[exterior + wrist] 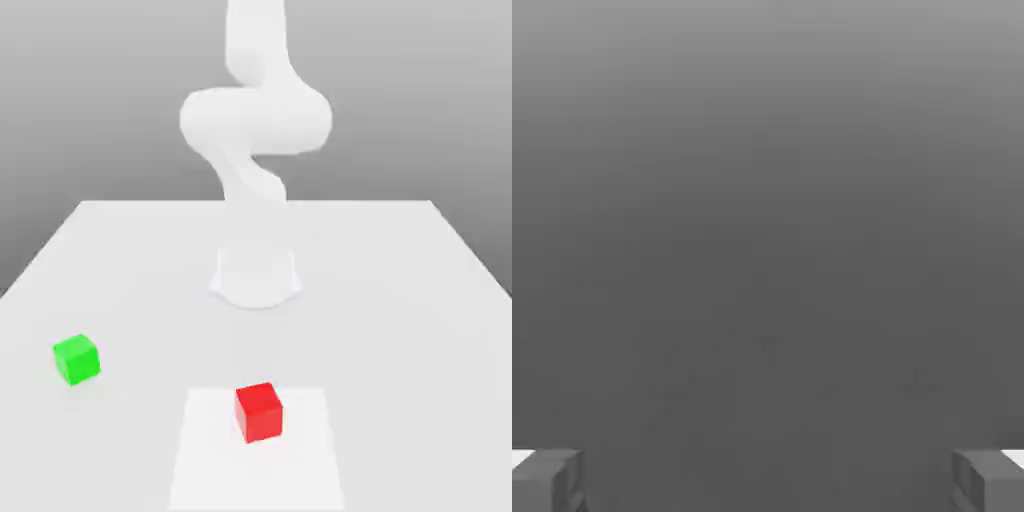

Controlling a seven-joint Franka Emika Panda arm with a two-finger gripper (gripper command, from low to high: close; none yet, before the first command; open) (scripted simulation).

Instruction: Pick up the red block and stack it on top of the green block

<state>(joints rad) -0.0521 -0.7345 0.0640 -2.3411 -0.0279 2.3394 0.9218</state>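
The gripper [768,480] is gaping wide; the red block [259,411] is sitting lower centre, the green block [76,359] lower left.

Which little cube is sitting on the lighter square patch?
The red block. It sits on the lighter square patch of the table, while the green block sits off it, toward the exterior view's left.

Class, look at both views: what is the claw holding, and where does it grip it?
Nothing. The claw is open with empty space between its fingers; the small matte red cube sits on the table.
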